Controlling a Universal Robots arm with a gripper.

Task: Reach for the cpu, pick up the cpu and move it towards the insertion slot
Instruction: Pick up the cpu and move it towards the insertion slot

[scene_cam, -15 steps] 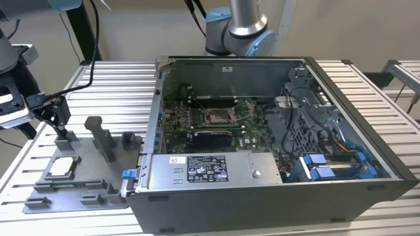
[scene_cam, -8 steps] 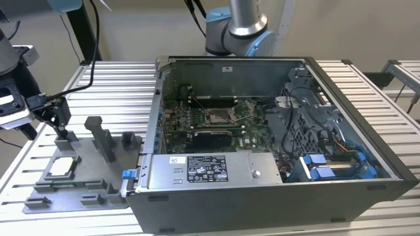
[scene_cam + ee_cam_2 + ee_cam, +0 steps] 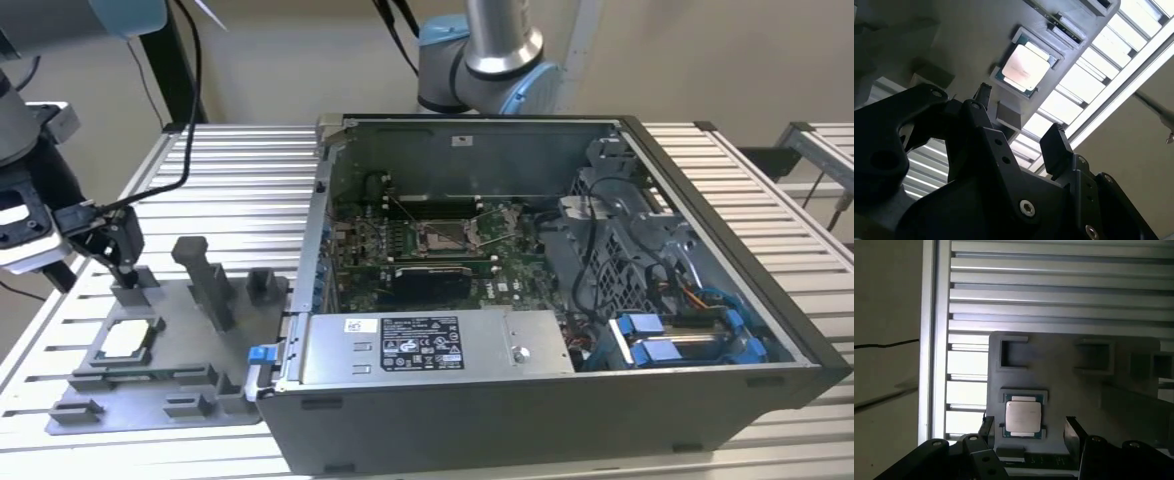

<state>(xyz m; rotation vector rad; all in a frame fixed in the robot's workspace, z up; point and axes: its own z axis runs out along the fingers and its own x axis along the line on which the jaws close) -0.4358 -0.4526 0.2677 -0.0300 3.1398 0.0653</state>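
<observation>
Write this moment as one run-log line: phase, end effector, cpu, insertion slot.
phase: reach | end effector: open, over cpu, not touching | cpu: in grey fixture pocket | insertion slot: in computer case

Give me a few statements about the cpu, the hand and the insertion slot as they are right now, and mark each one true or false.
1. The cpu lies in a recess of the grey fixture. True.
2. The hand is shut on the cpu. False: the hand is open and empty, with the cpu lying beyond its fingertips.
3. The insertion slot sits on the green board inside the open computer case. True.
4. The cpu is seated in the insertion slot. False: it rests on the fixture outside the case, at the exterior view's left.
</observation>
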